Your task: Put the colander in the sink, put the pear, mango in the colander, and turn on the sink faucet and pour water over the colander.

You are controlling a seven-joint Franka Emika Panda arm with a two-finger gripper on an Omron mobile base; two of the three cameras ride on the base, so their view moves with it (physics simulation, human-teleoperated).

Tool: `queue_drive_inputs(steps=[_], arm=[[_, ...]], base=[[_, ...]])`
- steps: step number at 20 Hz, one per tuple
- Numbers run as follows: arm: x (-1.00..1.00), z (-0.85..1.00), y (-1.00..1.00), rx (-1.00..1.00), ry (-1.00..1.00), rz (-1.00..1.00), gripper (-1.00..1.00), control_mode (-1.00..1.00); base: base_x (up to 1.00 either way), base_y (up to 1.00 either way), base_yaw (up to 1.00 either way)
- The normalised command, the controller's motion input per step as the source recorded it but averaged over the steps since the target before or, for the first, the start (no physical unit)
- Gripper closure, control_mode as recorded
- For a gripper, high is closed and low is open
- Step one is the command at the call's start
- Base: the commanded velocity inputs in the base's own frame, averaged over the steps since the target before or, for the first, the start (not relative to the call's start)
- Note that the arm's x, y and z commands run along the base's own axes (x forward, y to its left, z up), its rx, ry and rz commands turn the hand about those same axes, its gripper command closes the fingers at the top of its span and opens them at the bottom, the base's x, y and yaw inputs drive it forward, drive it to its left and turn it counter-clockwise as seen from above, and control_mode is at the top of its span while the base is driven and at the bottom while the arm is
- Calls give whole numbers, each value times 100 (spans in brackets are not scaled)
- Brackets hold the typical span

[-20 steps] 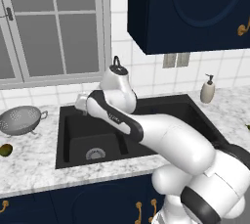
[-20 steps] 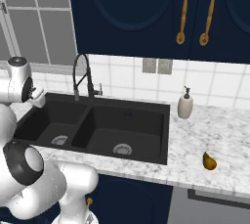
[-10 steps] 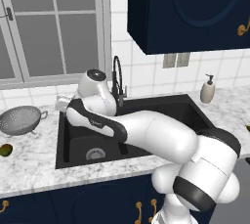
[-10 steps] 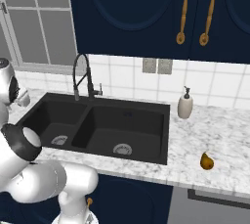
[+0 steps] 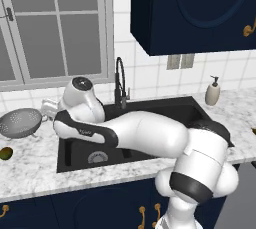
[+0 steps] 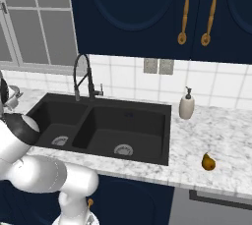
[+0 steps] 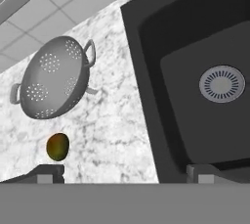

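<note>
Take the sink [image 5: 150,118] as your landmark. Far left of it, on the marble desk [image 5: 30,168], you see the mango [image 5: 6,153], a small green-brown fruit near the front edge. Just behind the mango and still left of the sink sits the colander [image 5: 20,123], upright on its base; it is on the desk, not in a basin. From the hand camera the colander [image 7: 53,78] lies beyond the mango [image 7: 57,146], both apart from the sink's rim. Your tool [image 7: 124,173] hangs over the sink's left edge, fingertips spread wide with nothing between them. The faucet [image 5: 120,83] stands behind the sink's middle. Right of the sink stands a soap bottle [image 6: 186,106], and further right the pear [image 6: 208,161] rests near the desk's front.
</note>
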Motion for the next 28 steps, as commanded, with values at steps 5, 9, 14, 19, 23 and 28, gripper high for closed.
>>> queue_drive_inputs(steps=[5,9,14,19,23,28], arm=[[12,-11,44,-5,7,-6,-100,-100],[16,-9,44,-6,6,-5,-100,-100],[26,-17,34,-6,2,-7,-100,-100],[35,-15,28,-4,0,-6,-100,-100],[39,-2,30,0,3,-6,-100,-100],[38,0,32,-1,9,-6,-100,-100]], base=[[0,0,0],[0,0,0],[0,0,0],[0,0,0],[0,0,0],[0,0,0]])
